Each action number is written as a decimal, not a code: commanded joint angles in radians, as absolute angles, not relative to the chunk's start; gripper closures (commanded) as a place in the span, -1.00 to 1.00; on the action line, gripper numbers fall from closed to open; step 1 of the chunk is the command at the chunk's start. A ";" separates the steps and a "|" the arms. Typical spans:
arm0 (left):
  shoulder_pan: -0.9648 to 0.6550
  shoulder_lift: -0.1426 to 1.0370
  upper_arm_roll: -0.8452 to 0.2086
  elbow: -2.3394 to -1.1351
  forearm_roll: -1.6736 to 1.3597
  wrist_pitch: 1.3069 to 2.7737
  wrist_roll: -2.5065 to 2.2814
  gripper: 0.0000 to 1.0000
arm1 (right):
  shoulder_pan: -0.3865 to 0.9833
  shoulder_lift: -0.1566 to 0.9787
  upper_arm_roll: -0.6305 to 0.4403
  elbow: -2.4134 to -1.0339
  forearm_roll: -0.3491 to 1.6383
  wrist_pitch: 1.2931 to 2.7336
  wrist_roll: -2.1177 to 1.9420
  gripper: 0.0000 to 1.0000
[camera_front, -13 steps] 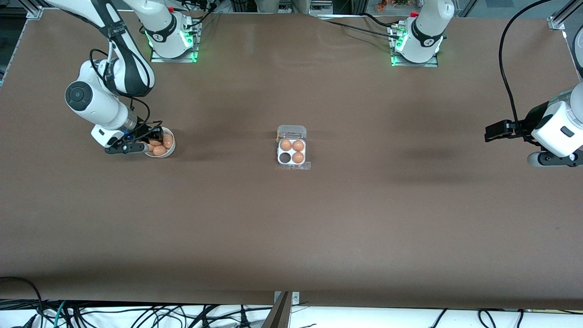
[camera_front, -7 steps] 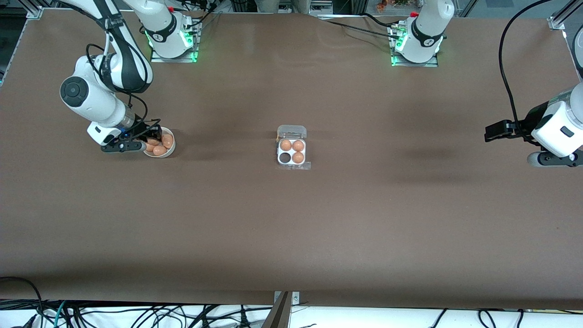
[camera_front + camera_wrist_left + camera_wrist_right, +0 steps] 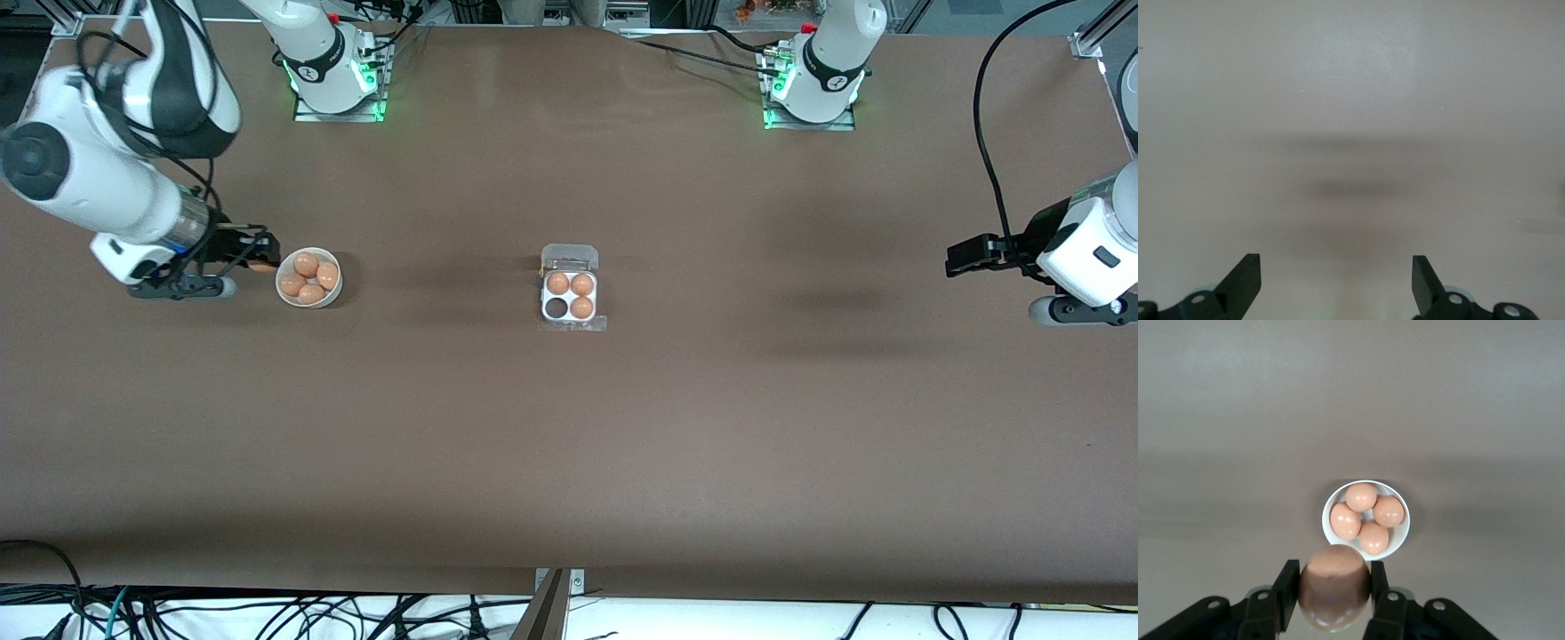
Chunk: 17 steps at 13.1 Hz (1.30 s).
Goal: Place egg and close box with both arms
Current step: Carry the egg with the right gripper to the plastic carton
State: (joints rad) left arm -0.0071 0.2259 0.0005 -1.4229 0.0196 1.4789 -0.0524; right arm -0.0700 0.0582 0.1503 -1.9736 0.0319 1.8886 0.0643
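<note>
Orange-brown egg (image 3: 1334, 587) sits clamped between the right gripper (image 3: 258, 263) fingers, aloft beside the white bowl (image 3: 286, 300) of spares, destined for the egg carton (image 3: 570, 300)'s one vacant cell; left gripper (image 3: 1337, 279) waits with jaws spread over bare table (image 3: 711, 427).

A broad brown table (image 3: 569, 444) fills nearly the whole front view, matte, with soft dark shadows at about 3 o'clock and a paler sheen toward 12 o'clock. Along the 6 o'clock edge runs a white strip strewn with black cables (image 3: 267, 613), and aluminium frame rails (image 3: 1093, 36) show at the upper corners.
</note>
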 commanded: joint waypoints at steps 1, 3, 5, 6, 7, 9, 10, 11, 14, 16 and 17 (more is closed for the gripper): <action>-0.002 0.225 -0.003 -1.408 0.012 1.470 -0.044 -1.00 | -0.052 0.129 0.153 -1.766 0.028 1.731 0.135 1.00; -0.002 0.225 -0.003 -1.408 0.012 1.470 -0.044 -1.00 | -0.014 0.194 0.153 -1.651 0.029 1.680 0.199 1.00; -0.002 0.225 -0.003 -1.408 0.012 1.470 -0.044 -1.00 | 0.058 0.280 0.153 -1.548 0.029 1.674 0.309 1.00; -0.002 0.225 -0.003 -1.408 0.012 1.470 -0.044 -1.00 | 0.096 0.331 0.153 -1.502 0.031 1.675 0.363 1.00; -0.002 0.225 -0.003 -1.408 0.012 1.470 -0.044 -1.00 | 0.136 0.384 0.153 -1.447 0.031 1.683 0.415 1.00; -0.002 0.225 -0.003 -1.408 0.012 1.470 -0.044 -1.00 | 0.216 0.501 0.152 -1.324 0.029 1.690 0.526 1.00; -0.002 0.225 -0.003 -1.408 0.012 1.470 -0.044 -1.00 | 0.253 0.556 0.150 -1.268 0.025 1.698 0.575 1.00; -0.002 0.225 -0.003 -1.407 0.012 1.470 -0.044 -1.00 | 0.285 0.599 0.150 -1.218 0.020 1.713 0.618 1.00; -0.002 0.232 -0.003 -1.391 0.012 1.470 -0.044 -1.00 | 0.368 0.687 0.149 -1.164 0.020 1.787 0.699 1.00; 0.002 0.232 -0.003 -1.390 0.012 1.470 -0.043 -1.00 | 0.412 0.721 0.149 -1.164 0.020 1.845 0.742 1.00; 0.002 0.232 -0.003 -1.388 0.012 1.470 -0.043 -1.00 | 0.428 0.738 0.149 -1.164 0.020 1.867 0.750 1.00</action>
